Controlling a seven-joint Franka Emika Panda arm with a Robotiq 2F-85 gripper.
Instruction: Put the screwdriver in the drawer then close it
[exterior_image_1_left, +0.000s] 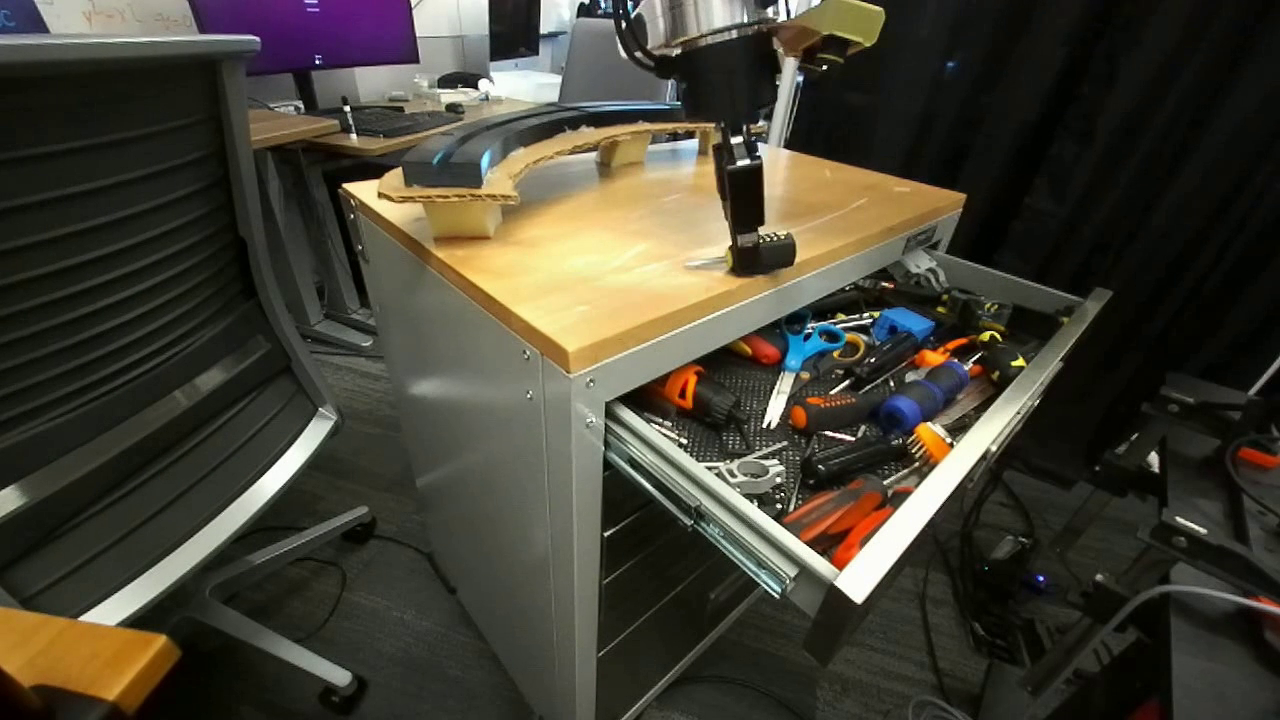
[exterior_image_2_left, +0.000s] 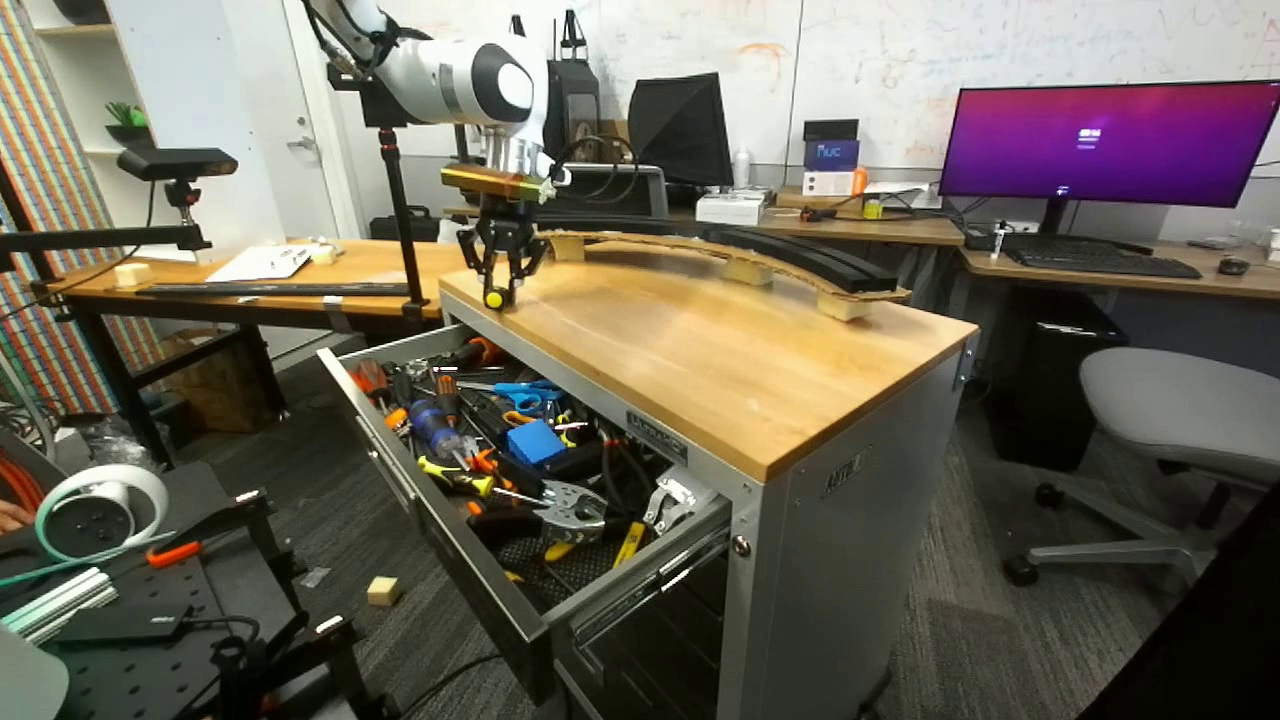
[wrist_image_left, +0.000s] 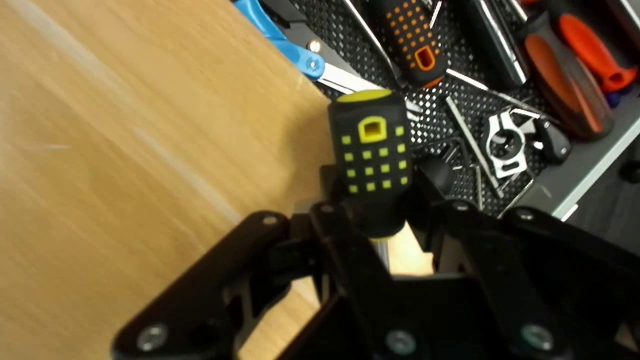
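Note:
The screwdriver (exterior_image_1_left: 777, 252) is short, stubby and black with yellow squares and a yellow end, which shows in the wrist view (wrist_image_left: 372, 155). In an exterior view its end (exterior_image_2_left: 494, 299) faces the camera. My gripper (exterior_image_1_left: 745, 256) points down with its fingers shut around the handle; it also shows in both other views (exterior_image_2_left: 498, 290) (wrist_image_left: 377, 200). The screwdriver lies level near the wooden top's front edge; I cannot tell whether it touches the top. The drawer (exterior_image_1_left: 975, 440) stands pulled open below, full of tools; its front (exterior_image_2_left: 428, 500) and side wall (wrist_image_left: 585, 165) also show.
The cabinet's wooden top (exterior_image_1_left: 620, 290) carries a curved black piece (exterior_image_1_left: 550, 130) on cardboard and foam blocks behind my gripper. In the drawer lie blue scissors (exterior_image_1_left: 800, 345), a blue block (exterior_image_2_left: 535, 442) and several orange-handled tools. A chair (exterior_image_1_left: 130, 280) stands beside the cabinet.

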